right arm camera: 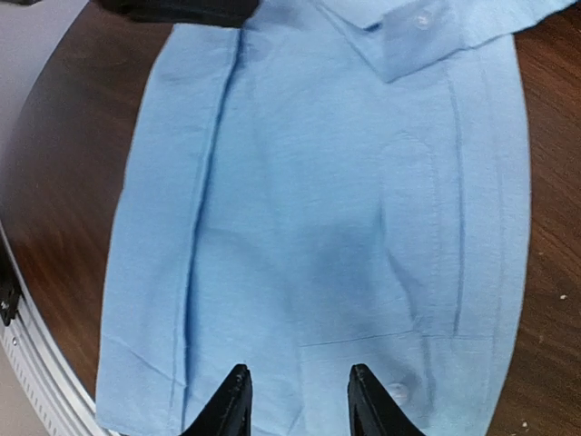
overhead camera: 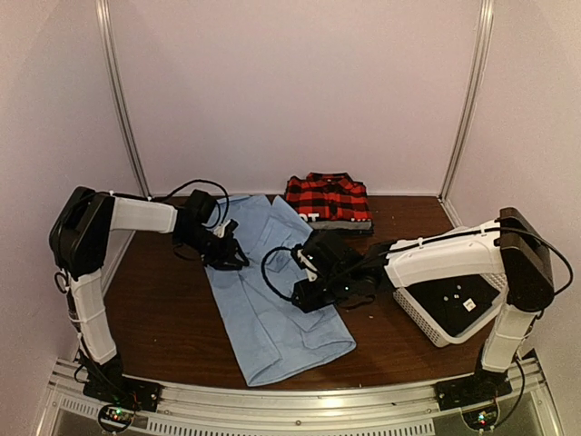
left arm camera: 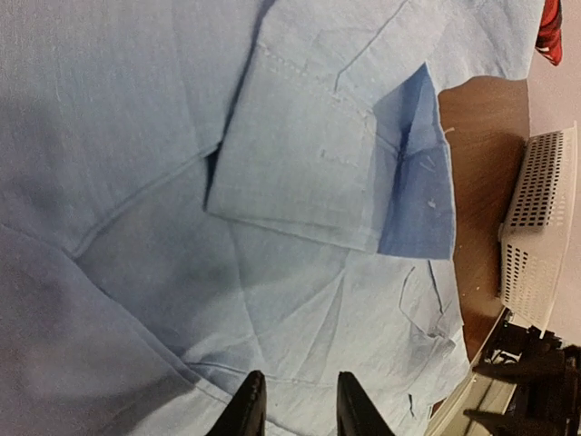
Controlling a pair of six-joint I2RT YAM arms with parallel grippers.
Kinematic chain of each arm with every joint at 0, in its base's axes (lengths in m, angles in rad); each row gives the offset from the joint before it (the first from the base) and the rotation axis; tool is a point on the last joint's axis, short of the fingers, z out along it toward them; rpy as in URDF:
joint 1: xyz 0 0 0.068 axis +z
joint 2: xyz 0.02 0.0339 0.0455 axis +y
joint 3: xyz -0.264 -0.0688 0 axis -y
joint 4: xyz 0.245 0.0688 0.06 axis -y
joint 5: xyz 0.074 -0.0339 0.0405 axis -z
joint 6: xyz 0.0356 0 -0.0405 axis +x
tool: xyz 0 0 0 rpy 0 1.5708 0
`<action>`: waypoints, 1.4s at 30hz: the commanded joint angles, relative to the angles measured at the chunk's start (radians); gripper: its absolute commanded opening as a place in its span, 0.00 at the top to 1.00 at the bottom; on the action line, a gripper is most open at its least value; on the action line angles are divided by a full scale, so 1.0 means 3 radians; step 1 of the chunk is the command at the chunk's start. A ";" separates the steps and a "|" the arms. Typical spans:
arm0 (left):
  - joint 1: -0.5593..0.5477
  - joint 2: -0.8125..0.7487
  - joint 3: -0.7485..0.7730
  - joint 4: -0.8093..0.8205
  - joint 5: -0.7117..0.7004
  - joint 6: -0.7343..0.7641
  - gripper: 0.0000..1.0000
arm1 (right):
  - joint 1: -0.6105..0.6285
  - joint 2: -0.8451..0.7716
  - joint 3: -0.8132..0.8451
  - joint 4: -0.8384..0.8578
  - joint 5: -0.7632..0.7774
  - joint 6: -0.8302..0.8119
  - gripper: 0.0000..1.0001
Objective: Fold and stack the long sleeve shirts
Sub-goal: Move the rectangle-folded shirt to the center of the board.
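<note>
The light blue shirt (overhead camera: 272,300) lies spread lengthwise on the brown table, sleeves folded in, a cuff (left arm camera: 413,173) lying across its back. The red-and-black plaid shirt (overhead camera: 329,198) sits folded at the table's far side, apart from both arms. My left gripper (overhead camera: 227,254) hovers over the blue shirt's upper left edge; its jaws (left arm camera: 298,400) stand open over the cloth with nothing between them. My right gripper (overhead camera: 309,283) is low over the shirt's right side, open (right arm camera: 298,386), with only flat blue fabric (right arm camera: 318,209) and a button beneath.
A white mesh basket (overhead camera: 449,313) stands at the right, under the right arm, also visible in the left wrist view as the basket (left arm camera: 536,218). Bare brown table (overhead camera: 163,309) lies left of the shirt. A metal rail (overhead camera: 300,404) runs along the near edge.
</note>
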 commanded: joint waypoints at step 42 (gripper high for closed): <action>0.0026 -0.0566 -0.0472 0.0141 -0.1052 0.0028 0.71 | 0.0156 -0.0406 -0.0250 0.0368 0.0736 0.0412 0.55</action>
